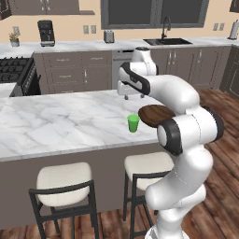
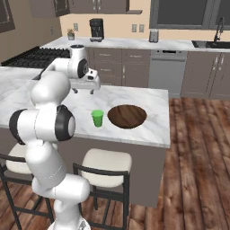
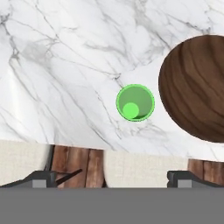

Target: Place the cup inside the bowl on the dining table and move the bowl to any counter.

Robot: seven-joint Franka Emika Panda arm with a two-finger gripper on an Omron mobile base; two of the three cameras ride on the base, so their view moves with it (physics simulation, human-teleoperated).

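Observation:
The green cup (image 1: 133, 123) (image 2: 97, 118) stands upright on the marble dining table (image 1: 56, 121) (image 2: 148, 130), near its front edge. Right beside the cup, a small gap away, rests the wide dark brown bowl (image 1: 151, 114) (image 2: 127, 116), partly hidden by my arm in the left base view. My gripper (image 1: 133, 96) (image 2: 84, 91) hangs open and empty well above the table, a little to the near side of the cup. Looking straight down in the hand view, the cup (image 3: 135, 103) is near centre, the bowl (image 3: 197, 87) at the right, and the gripper (image 3: 113, 178) has its jaws spread wide.
Two cream stools (image 1: 63, 179) (image 1: 147, 163) (image 2: 105, 164) stand under the table's front edge. The wall counter (image 1: 84, 45) (image 2: 134, 43) behind carries a coffee machine (image 1: 45, 32), a toaster (image 1: 108, 36) and a black sink (image 1: 167, 41). A stove (image 1: 14, 70) sits at the left.

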